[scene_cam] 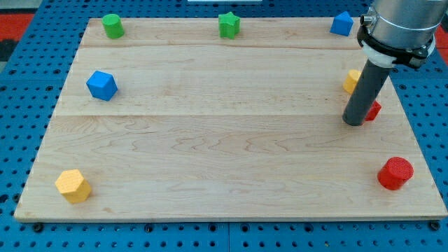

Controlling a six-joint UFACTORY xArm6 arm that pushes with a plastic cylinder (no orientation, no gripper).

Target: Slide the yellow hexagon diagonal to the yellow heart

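The yellow hexagon (73, 185) sits near the board's bottom left corner. A yellow block (351, 80), probably the heart, lies at the view's right and is partly hidden behind the rod. My tip (354, 122) rests on the board just below that yellow block and touches or nearly touches a small red block (373, 110) on its right. The tip is far from the yellow hexagon, across the whole board.
A blue hexagon-like block (101, 85) is at the left, a green cylinder (112, 26) at top left, a green star (228, 25) at top middle, a blue block (341, 23) at top right, and a red cylinder (395, 173) at bottom right. The wooden board (224, 140) lies on blue pegboard.
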